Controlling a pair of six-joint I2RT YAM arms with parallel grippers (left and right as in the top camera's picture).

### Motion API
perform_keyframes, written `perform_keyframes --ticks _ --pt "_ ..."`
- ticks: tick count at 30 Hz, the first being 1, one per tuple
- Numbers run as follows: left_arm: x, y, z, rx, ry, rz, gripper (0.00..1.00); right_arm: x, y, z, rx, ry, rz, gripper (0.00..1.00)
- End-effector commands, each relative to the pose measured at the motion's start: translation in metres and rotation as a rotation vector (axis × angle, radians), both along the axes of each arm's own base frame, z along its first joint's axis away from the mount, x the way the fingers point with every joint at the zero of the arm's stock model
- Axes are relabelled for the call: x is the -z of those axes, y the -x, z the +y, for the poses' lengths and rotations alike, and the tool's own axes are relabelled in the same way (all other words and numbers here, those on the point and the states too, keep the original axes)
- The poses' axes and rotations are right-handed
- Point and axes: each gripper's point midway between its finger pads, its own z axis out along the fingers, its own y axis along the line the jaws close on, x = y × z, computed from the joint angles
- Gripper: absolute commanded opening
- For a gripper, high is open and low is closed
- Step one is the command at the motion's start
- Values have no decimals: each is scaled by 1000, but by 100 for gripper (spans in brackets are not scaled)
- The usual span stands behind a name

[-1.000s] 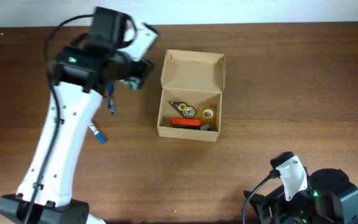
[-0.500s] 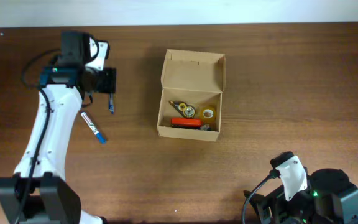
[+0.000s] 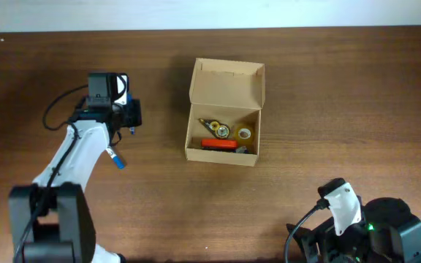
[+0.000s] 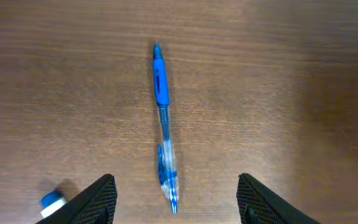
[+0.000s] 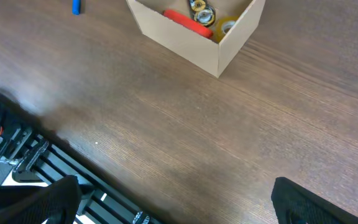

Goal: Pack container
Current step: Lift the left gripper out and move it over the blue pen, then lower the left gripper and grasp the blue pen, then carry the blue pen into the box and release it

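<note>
One dark wood-grain table (image 3: pixel 327 109), open container (image 3: pixel 226 82) on it, pale wall (image 3: pixel 269 11) beyond

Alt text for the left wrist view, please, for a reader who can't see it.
A blue pen lies ungripped on the brown wooden table, lined up between the fingers of the open left claw. The blue-and-white end of a marker shows at the lower left.
</note>
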Motion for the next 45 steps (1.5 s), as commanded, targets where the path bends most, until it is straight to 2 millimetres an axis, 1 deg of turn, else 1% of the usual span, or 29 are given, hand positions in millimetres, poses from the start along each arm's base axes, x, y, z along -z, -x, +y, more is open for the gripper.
perform_keyframes --ticks 1,5,7,10,12,15,22,26,29,31,35,40,42,43,45 --pt "32 3 4 -25 1 56 60 -2 0 1 -10 -6 -7 99" --pt "50 -5 4 -25 0 58 60 -2 0 1 -10 -6 -7 99" --pt "54 -9 4 -26 0 52 59 -2 0 1 -10 -6 -7 99" --pt "58 -13 4 -25 0 41 59 -2 0 1 -10 -6 -7 99" --pt "60 -15 4 -25 0 34 56 -2 0 1 -10 -6 -7 99" --pt "65 -18 4 -25 1 29 56 -2 0 1 -10 -6 -7 99" --pt "80 -18 4 -41 10 51 52 -2 0 1 -10 -6 -7 99" --pt "80 -20 4 -44 12 44 49 -2 0 1 -10 -6 -7 99" --pt "80 -21 4 -47 14 39 36 -2 0 1 -10 -6 -7 99" --pt "80 -20 4 -48 14 43 28 -2 0 1 -10 -6 -7 99" --pt "82 -19 3 -55 23 48 16 -2 0 1 -10 -6 -7 99" --pt "81 -20 3 -55 23 45 5 -2 0 1 -10 -6 -7 99" --pt "73 -25 3 -55 23 32 2 -2 0 1 -10 -6 -7 99" --pt "66 -28 3 -55 23 24 2 -2 0 1 -10 -6 -7 99" --pt "44 -38 3 -53 24 -4 2 -2 0 1 -10 -6 -7 99"
